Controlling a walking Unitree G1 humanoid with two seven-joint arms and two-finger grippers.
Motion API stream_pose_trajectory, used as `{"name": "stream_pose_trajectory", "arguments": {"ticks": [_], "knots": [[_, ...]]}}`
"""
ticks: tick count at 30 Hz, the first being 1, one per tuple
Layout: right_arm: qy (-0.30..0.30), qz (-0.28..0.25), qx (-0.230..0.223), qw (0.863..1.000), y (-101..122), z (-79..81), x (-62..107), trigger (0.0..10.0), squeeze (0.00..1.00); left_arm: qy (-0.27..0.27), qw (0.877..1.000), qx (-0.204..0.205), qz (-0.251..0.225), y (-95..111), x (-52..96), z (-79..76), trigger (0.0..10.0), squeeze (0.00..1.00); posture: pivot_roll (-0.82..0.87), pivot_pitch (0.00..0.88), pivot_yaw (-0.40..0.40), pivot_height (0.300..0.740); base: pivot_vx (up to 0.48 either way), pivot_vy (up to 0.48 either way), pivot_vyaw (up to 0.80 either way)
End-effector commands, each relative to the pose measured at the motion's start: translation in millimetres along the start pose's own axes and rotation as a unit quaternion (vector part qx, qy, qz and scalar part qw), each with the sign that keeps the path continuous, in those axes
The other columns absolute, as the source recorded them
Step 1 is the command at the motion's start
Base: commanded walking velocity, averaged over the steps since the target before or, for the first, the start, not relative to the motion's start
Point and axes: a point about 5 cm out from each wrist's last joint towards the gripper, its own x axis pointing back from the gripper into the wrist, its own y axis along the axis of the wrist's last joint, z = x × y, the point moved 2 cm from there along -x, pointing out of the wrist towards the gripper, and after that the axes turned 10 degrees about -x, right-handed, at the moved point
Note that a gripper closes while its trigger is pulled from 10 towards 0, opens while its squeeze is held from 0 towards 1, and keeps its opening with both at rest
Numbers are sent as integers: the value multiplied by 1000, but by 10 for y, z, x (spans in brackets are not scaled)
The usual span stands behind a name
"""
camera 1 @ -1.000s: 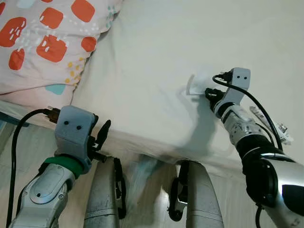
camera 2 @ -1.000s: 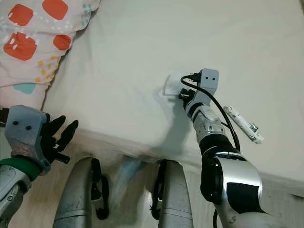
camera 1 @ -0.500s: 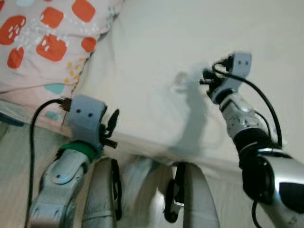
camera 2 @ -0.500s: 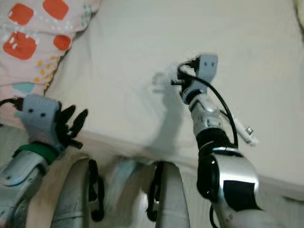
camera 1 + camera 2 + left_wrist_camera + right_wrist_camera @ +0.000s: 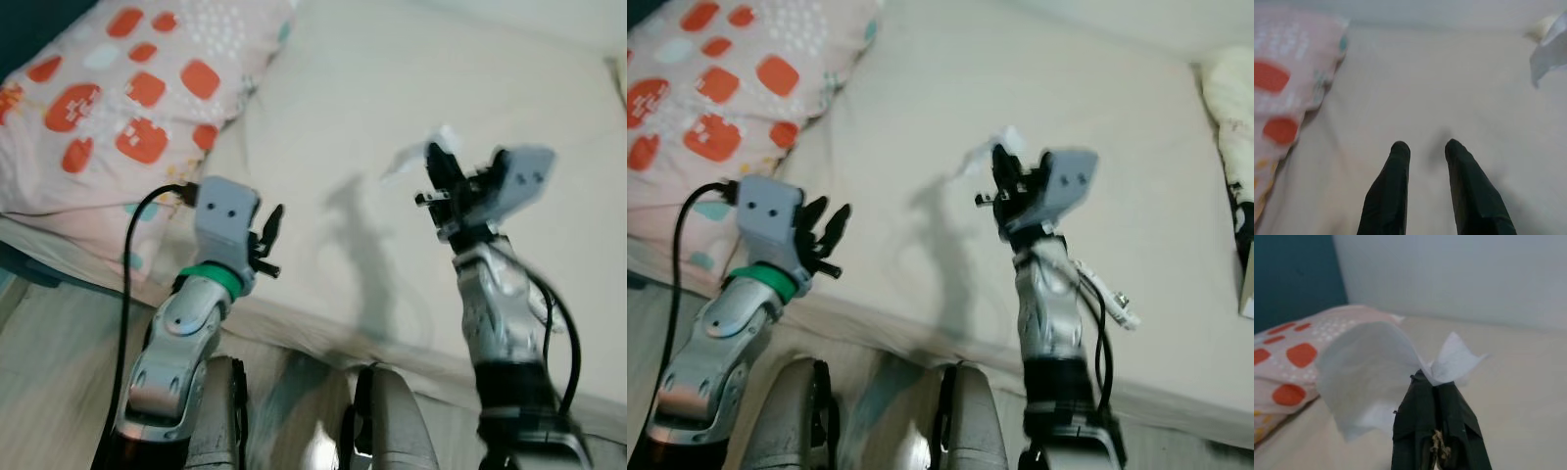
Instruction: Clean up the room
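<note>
Lifted off the cream bed (image 5: 372,117), the right tool (image 5: 1432,382) pinches a white tissue (image 5: 1366,377).

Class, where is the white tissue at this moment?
The white tissue is pinched in the right gripper, lifted above the cream bed sheet on the robot's right side, across from the spotted pillow.
</note>
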Motion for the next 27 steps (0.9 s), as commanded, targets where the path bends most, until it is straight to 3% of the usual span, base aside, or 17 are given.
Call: {"name": "stream_pose_trajectory", "arguments": {"ticks": [1,2,5,7,14,27], "knots": [[-21,-1,21,1000,-17,-39,141,10000,0,-16,1000,4,7,-86,-23,-76,10000,0,-20,118,-7,610,0,0,0],[-21,-1,21,1000,-17,-39,141,10000,0,-16,1000,4,7,-86,-23,-76,10000,0,-20,118,-7,610,0,0,0],[-54,18,39,998,-143,-40,414,10000,0,-22,1000,6,4,-121,-50,-82,10000,0,-33,98,5,610,0,0,0],[-69,32,40,996,-173,-29,504,10000,0,-21,1000,4,3,-156,-60,-69,10000,0,-36,87,5,610,0,0,0],[-83,46,32,995,-238,-10,553,10000,0,-9,1000,10,18,-270,-60,-7,10000,0,-35,62,3,610,0,0,0],[-90,68,62,992,-309,-61,533,10000,0,-6,999,18,26,-388,-95,-43,10000,0,-37,33,-6,615,0,0,0]]}}
